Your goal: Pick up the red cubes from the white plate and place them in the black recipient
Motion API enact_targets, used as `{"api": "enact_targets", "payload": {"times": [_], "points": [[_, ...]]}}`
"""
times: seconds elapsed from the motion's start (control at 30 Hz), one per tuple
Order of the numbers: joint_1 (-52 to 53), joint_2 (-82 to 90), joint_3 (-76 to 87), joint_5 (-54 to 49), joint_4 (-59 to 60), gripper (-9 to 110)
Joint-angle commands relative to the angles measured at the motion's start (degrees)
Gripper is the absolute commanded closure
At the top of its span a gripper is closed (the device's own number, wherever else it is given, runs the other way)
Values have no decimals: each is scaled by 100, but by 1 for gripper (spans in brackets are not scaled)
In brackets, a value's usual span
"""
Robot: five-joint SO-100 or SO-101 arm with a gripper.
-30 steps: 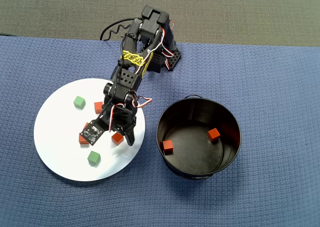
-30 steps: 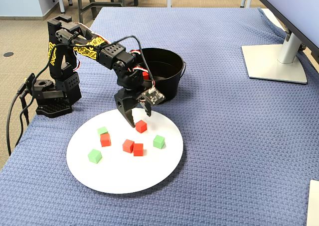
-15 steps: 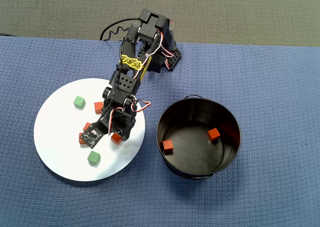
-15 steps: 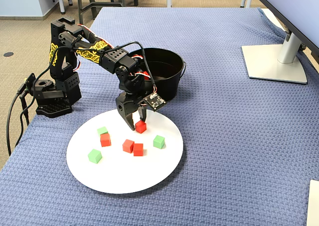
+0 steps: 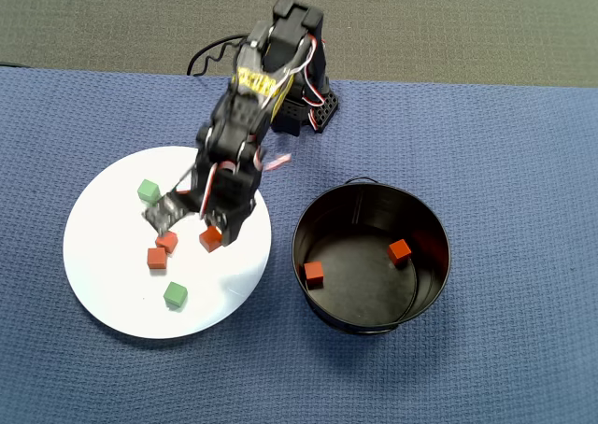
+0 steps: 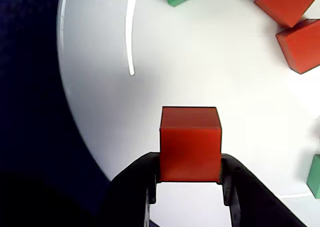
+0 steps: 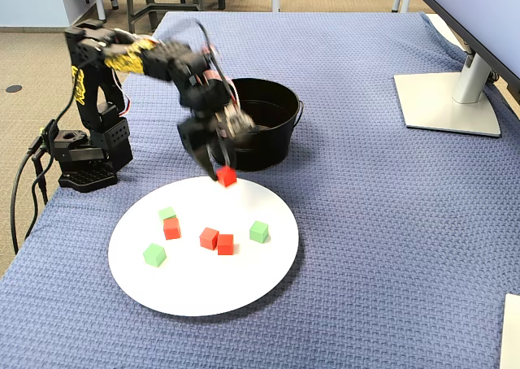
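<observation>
Overhead view: the black pot (image 5: 371, 258) holds two red cubes, one (image 5: 314, 274) near its left wall and one (image 5: 400, 250) right of centre, well apart from each other. The white plate (image 5: 103, 284) beside it carries two red cubes (image 5: 162, 249) lying next to each other, and two green cubes, one (image 5: 148, 191) near the plate's upper left and one (image 5: 175, 295) lower down. In the fixed view a third red cube (image 7: 171, 227) sits on the plate beside a green one (image 7: 167, 213); from above the arm (image 5: 245, 116) covers that spot.

The gripper (image 7: 224, 172) has its fingers (image 6: 141, 179) clamped on a red cube (image 6: 190, 143), one finger on each side face, and the fixed view shows that cube (image 7: 227, 175) hanging clear above the far edge of the plate, between the plate and the pot.

Half a second ago the same cube lay on the plate with the fingers down around it; since then the arm has risen and carried it up, and its motion blurs the fixed view. The other cubes have not shifted.

Around them lie a blue woven cloth (image 7: 366, 223), the monitor stand (image 7: 451, 101) at the right, and the arm's base (image 7: 81, 154) at the left.
</observation>
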Motion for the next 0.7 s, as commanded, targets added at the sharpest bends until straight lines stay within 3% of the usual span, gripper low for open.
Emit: {"api": "enact_targets", "payload": {"times": [0.0, 0.27, 0.57, 0.67], "points": [[-352, 1187, -738, 483, 448, 102], [-1802, 1995, -1521, 1890, 773, 102], [-4140, 1354, -1424, 2900, 949, 102], [-4430, 1081, -1318, 2865, 932, 76]]}}
